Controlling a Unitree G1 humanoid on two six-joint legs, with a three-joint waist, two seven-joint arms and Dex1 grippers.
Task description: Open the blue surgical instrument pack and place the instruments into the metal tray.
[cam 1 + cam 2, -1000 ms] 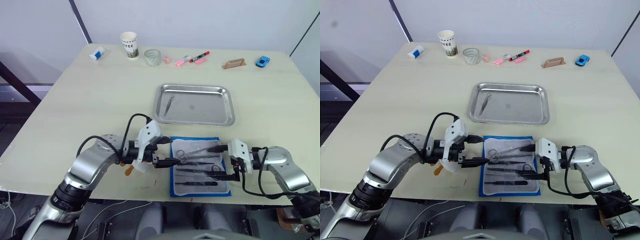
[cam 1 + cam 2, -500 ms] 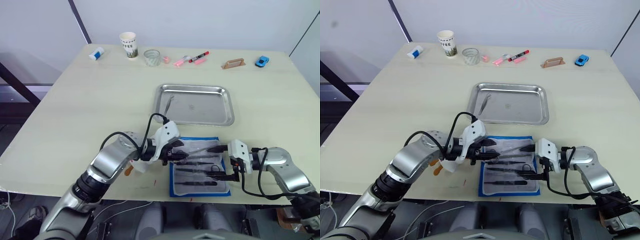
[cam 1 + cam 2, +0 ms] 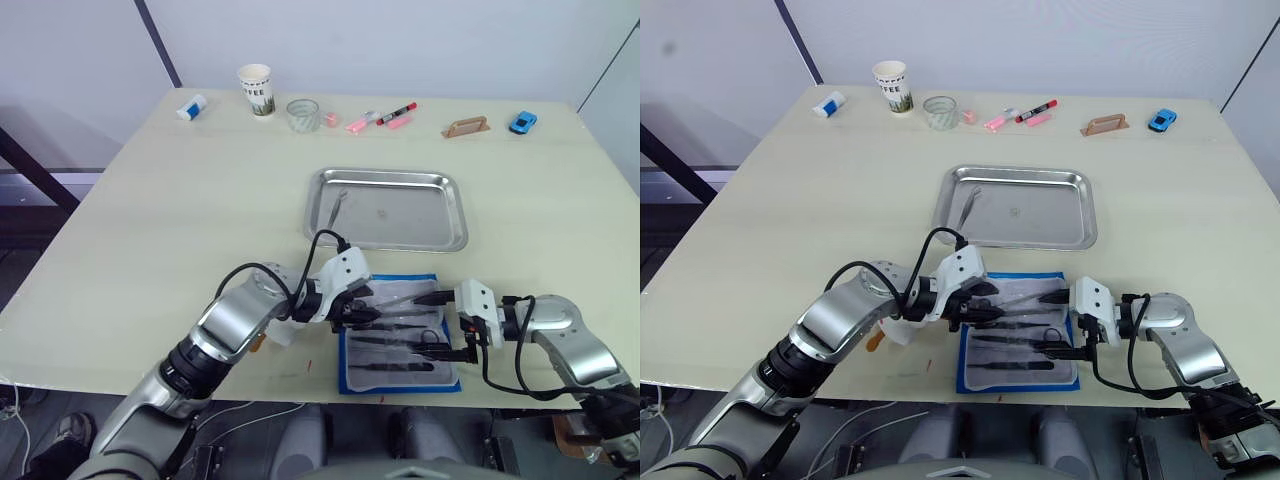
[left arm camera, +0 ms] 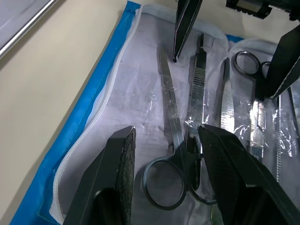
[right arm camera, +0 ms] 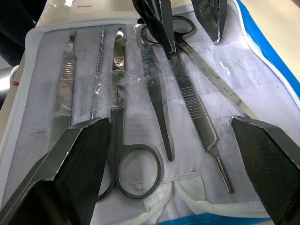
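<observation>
The blue surgical instrument pack point(image 3: 400, 335) lies open at the near table edge, just near of the metal tray point(image 3: 388, 208), its whitish insert exposed with scissors, tweezers and slim handles laid side by side under clear film strips. One instrument, tweezers point(image 3: 338, 208), already sits in the tray's left part. The left gripper point(image 4: 166, 154) hovers low over the pack's left side, fingers spread and straddling the ring handles of a pair of scissors point(image 4: 171, 154), not pinching them. The right gripper point(image 5: 171, 154) sits at the pack's right side, jaws wide apart, nothing held, pointed across the insert at the other gripper. Risks, as a guess: the film strips may hold the scissors down, so a lift could drag the whole insert or pack along; the neighbouring flat handle lies touching the scissors and could get pinched with them; both grippers are near each other over the pack and could clash. Hard to tell: whether the left fingertips touch the insert, and the exact instrument count, since film glare and the grippers cover parts. At the far edge sit a paper cup point(image 3: 256, 90), a glass point(image 3: 304, 114), markers point(image 3: 385, 118) and a blue toy car point(image 3: 524, 122), well apart.
</observation>
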